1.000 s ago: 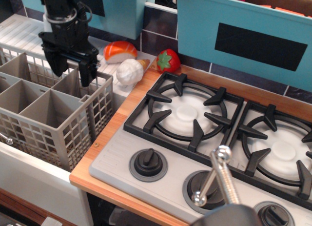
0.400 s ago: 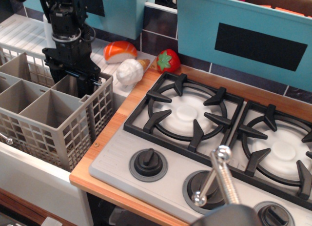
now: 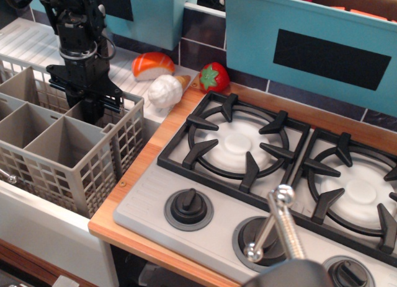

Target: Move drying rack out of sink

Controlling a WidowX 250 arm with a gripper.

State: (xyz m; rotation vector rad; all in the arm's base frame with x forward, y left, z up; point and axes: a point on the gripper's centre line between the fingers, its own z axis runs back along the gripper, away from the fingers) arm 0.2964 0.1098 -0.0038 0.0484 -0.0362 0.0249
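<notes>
The grey lattice drying rack (image 3: 74,157) sits in the white sink (image 3: 43,222) at the left, its square compartments empty. The sink floor is hidden under it. My black gripper (image 3: 93,116) points straight down into the rack's back right corner. Its fingers are drawn together in the middle of the hand and pinch one of the rack's inner dividers. The fingertips are hidden inside the lattice.
A salmon sushi toy (image 3: 152,64), a white lumpy toy (image 3: 164,92) and a red strawberry (image 3: 213,77) lie behind the rack's right end. A two-burner stove (image 3: 248,144) fills the wooden counter to the right. A metal handle (image 3: 273,228) rises in front. A ribbed drainboard (image 3: 28,42) lies behind the rack.
The gripper moved left, turned and dropped into the rack's back right corner. Its fingers, spread wide a second ago, are now together. The rack has not moved.
</notes>
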